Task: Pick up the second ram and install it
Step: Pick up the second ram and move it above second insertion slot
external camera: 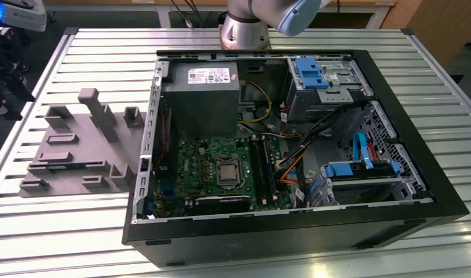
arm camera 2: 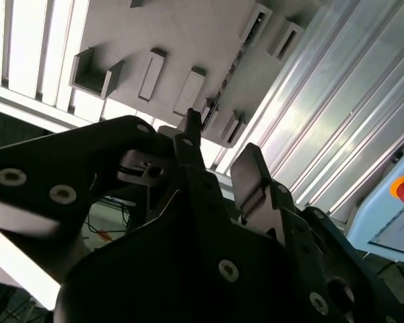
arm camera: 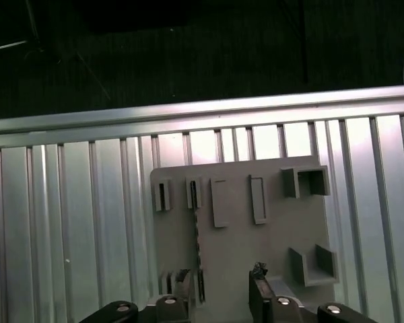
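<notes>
Since its black fingers [arm camera: 259, 286] stand apart with nothing between them, the gripper [arm camera: 221, 289] hangs empty above the grey fixture plate [arm camera: 269, 242], apparently lined up for a grasp. The second ram [arm camera: 196, 243], a thin flat board, stands on edge in a slot there, leaving its long faces free to pinch. In the exterior view this matte, blocky plate lies on ribbed aluminium slats [external camera: 88, 243] at nine o'clock from the open black computer case [external camera: 297, 234], the ram toward its seven o'clock.
</notes>
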